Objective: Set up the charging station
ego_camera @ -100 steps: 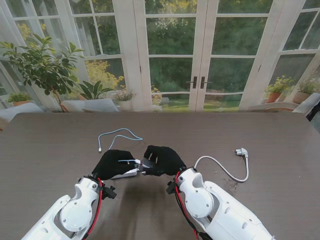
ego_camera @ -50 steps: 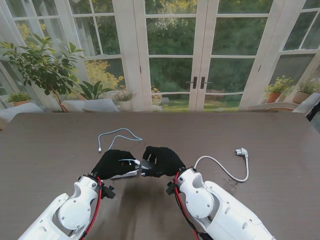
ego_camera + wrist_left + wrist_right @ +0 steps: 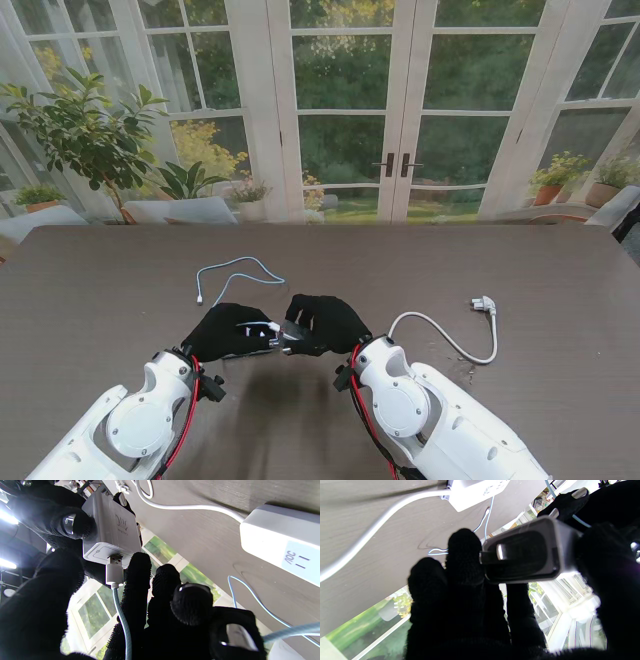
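Observation:
Both black-gloved hands meet above the middle of the table. My right hand [image 3: 325, 322] [image 3: 460, 600] is shut on a white charger brick [image 3: 112, 535] [image 3: 522, 555], whose prong face shows in the right wrist view. My left hand [image 3: 232, 332] [image 3: 160, 610] is letting go of the white USB plug [image 3: 114, 570] of a light-blue cable [image 3: 240, 265] [image 3: 122, 620]. The plug's metal tip sits in the brick's port, partly in. A white power strip [image 3: 282, 547] [image 3: 475, 490] lies on the table under the hands.
The blue cable loops away from me, its free end [image 3: 199, 298] lying left of the hands. The strip's white cord [image 3: 440, 335] curves right to a plug [image 3: 484, 304]. The dark wooden table [image 3: 100, 290] ends at glass doors at the far side.
My left hand has shifted slightly right, opening to let go of the USB plug. The left forearm has dropped nearer to me. The right hand has barely moved.

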